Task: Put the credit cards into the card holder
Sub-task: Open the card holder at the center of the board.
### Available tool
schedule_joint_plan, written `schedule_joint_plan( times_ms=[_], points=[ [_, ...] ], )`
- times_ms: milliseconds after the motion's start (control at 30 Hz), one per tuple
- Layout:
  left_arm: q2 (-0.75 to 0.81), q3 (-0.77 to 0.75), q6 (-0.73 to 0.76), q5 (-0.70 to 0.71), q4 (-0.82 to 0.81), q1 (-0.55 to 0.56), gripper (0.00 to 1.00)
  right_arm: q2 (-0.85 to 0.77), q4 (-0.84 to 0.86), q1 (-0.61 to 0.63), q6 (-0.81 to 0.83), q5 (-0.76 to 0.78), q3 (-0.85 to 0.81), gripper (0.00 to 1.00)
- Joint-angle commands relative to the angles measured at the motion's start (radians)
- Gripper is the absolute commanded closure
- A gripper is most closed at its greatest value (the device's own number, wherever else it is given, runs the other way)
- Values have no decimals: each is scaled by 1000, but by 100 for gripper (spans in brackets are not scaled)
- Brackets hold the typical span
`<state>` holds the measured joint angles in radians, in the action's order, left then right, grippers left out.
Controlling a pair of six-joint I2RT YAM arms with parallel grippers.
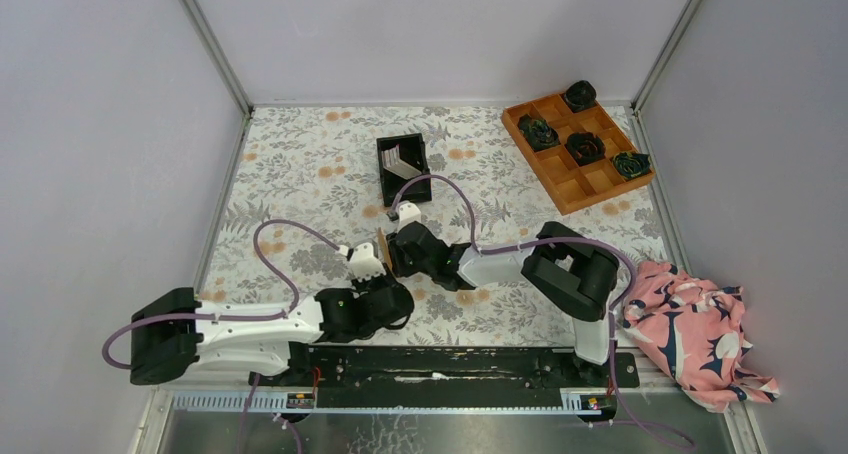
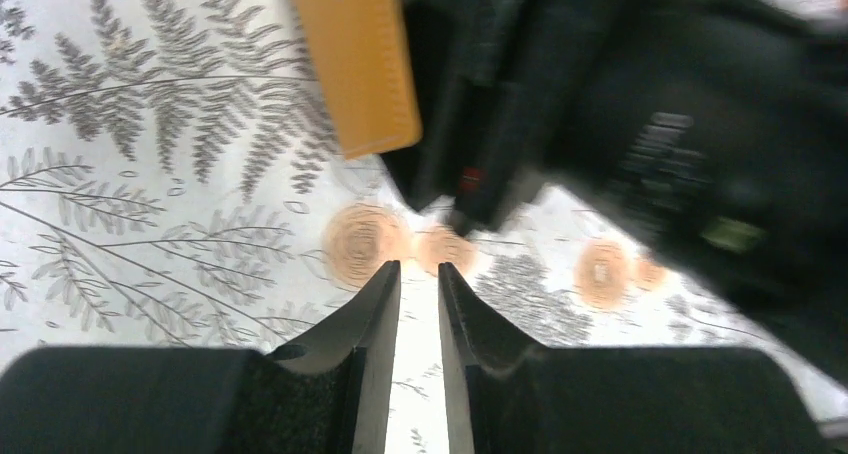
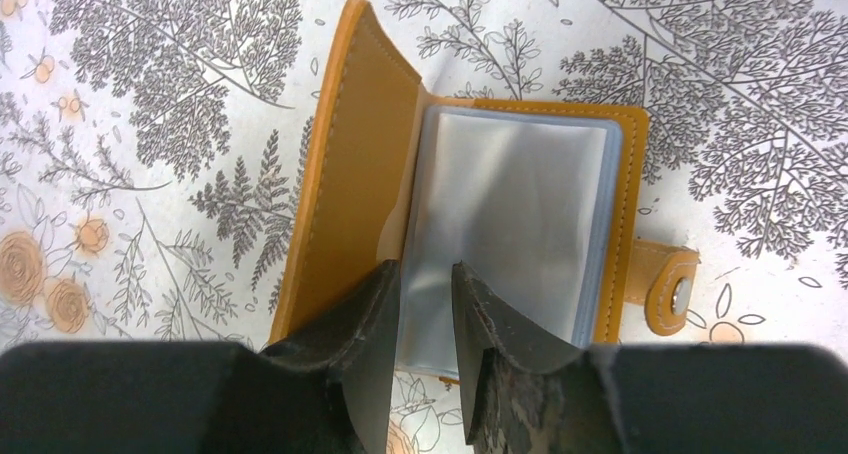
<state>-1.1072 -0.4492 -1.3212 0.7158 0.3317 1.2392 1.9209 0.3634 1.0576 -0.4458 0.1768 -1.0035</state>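
The card holder (image 3: pixel 480 204) lies open on the flowered cloth, its orange-tan cover (image 3: pixel 350 174) standing up on the left and its pale blue clear pockets showing. My right gripper (image 3: pixel 425 269) is over the near edge of those pockets, jaws a little apart with the pocket sheet showing in the gap. My left gripper (image 2: pixel 418 269) hovers open just short of the card holder (image 2: pixel 365 64), with only cloth between its fingers. From above, both grippers, left (image 1: pixel 372 252) and right (image 1: pixel 398 256), meet at the card holder (image 1: pixel 384 242). Several credit cards (image 1: pixel 402 158) stand in the black bin (image 1: pixel 386 174).
An orange compartment tray (image 1: pixel 560 179) with dark rosettes sits at the back right. A pink patterned cloth (image 1: pixel 690 324) is bunched at the right front edge. The right arm's black body (image 2: pixel 640 124) fills the left wrist view's upper right. Grey walls enclose the table.
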Motion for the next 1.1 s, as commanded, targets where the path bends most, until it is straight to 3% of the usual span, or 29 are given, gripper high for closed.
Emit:
schedule_joint_plan(
  times_ms=[0, 233, 467, 733, 800, 867, 933, 1000, 1067],
  points=[
    [42, -120, -85, 178, 214, 75, 72, 77, -160, -1, 32, 106, 0, 67],
    [83, -183, -156, 372, 351, 98, 69, 109, -253, -1, 28, 137, -50, 67],
    [161, -171, -522, 579, 611, 98, 64, 124, -252, -1, 13, 140, -18, 67],
    [167, -162, -638, 724, 605, 36, 54, 121, -245, -1, 6, 142, 6, 69],
    [157, -166, -515, 711, 493, -10, 54, 124, -245, -1, 1, 141, 6, 69],
    [174, -145, -172, 645, 200, -62, 57, 126, -239, -1, -2, 137, 13, 70],
    [227, -47, 193, 494, -192, -148, 61, 125, -230, -1, -5, 137, 19, 71],
    [286, 44, 350, 296, -448, -277, 63, 126, -227, -1, -5, 131, 18, 71],
    [283, 53, 409, 124, -524, -411, 63, 128, -226, -1, -5, 123, 20, 71]
  ],
)
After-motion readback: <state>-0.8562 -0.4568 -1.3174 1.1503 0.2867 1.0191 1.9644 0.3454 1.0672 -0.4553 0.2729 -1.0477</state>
